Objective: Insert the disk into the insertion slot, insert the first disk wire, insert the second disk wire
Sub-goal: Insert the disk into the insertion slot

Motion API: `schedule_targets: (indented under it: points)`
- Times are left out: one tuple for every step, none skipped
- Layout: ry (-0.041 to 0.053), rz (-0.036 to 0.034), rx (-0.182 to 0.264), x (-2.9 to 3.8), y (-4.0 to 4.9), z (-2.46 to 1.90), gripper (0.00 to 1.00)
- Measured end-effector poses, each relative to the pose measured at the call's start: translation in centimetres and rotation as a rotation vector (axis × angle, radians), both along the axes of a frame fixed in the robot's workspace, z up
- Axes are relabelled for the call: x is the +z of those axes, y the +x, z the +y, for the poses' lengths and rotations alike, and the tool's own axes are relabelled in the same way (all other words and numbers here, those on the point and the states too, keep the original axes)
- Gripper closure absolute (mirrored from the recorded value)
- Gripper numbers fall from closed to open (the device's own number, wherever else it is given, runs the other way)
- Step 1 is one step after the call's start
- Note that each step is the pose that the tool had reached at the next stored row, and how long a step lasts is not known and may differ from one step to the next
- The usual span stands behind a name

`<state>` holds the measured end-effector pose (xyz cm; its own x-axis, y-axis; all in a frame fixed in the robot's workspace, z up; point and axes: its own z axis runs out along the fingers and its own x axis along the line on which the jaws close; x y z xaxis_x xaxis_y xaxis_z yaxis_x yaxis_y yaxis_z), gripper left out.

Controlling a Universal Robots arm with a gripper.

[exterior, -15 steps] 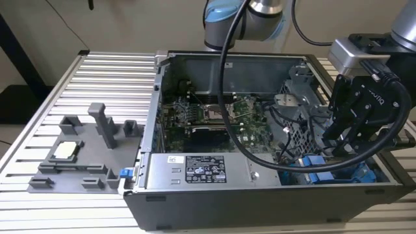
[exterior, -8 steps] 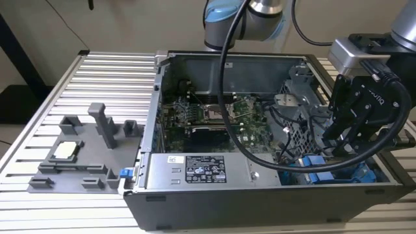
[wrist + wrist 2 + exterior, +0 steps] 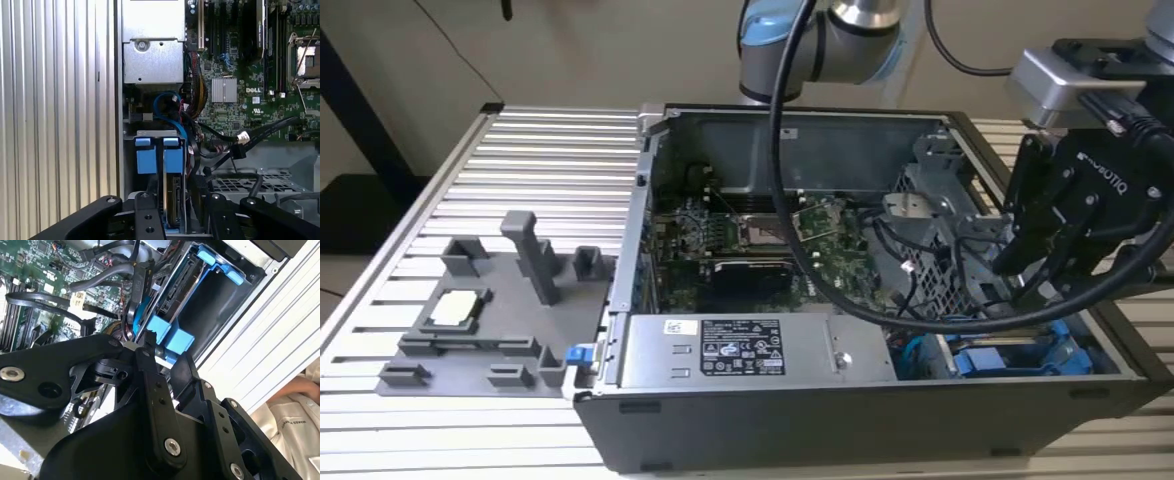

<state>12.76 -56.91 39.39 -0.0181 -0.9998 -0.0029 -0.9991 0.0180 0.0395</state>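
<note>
The tool [image 3: 165, 352] hangs over the corner of the open computer case [image 3: 854, 420] on the exterior view's right, past the end of the grey power-supply box [image 3: 734, 350]. The insertion slot [image 3: 1007, 360] lies directly under it there, marked by its blue plastic rails.

In the first wrist view the disk [image 3: 173, 200] stands on edge, seen as a thin strip, with the two blue tabs of its carrier [image 3: 156, 155] at one end. It lies straight ahead of the tool, its long axis running on in line with the tool's own axis and not across it. It is down among the slot's rails, though how deeply it is seated cannot be judged.

The tool's tip is clear of the carrier's tabbed end. Whether the tool is clamped on the carrier or merely resting at it cannot be told from these views.

A black cable with a white connector [image 3: 242, 136] hangs loose on the motherboard [image 3: 235, 105] side of the disk, near it but not plugged into it. So neither wire looks inserted yet. The case sits on a ribbed aluminium worktop [image 3: 534, 160].
</note>
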Motion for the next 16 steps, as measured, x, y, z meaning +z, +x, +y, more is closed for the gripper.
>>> schedule_targets:
  points:
    - [-0.0001,0.0,0.0,0.17,0.0,0.0,0.6]
    - [-0.0004,0.0,0.0,0.31,0.0,0.0,0.6]
    - [-0.0004,0.0,0.0,0.42,0.0,0.0,0.6]
    - [-0.0006,0.0,0.0,0.51,0.0,0.0,0.6]
    - [-0.0009,0.0,0.0,0.66,0.0,0.0,0.6]
    - [-0.0012,0.0,0.0,0.81,0.0,0.01,0.6]
    - [-0.0014,0.0,0.0,0.95,0.0,0.01,0.6]
    - [-0.0015,0.0,0.0,1.07,0.0,0.01,0.6]
    - [-0.0016,0.0,0.0,1.1,0.0,0.01,0.6]
    - [-0.0015,-0.0025,0.0,1.09,0.0,0.01,0.6]
    - [-0.0016,-0.0163,0.0,1.09,-0.03,0.01,0.6]
    - [-0.0017,-0.034,0.0,1.1,-0.09,0.02,0.6]
    - [-0.0014,-0.0521,0.0,1.09,-0.14,0.02,0.6]
    - [-0.0012,-0.07,0.001,1.1,-0.18,0.02,0.6]
    - [-0.0009,-0.0886,0.001,1.09,-0.22,0.03,0.6]
    - [-0.0006,-0.1071,0.001,1.09,-0.27,0.04,0.6]
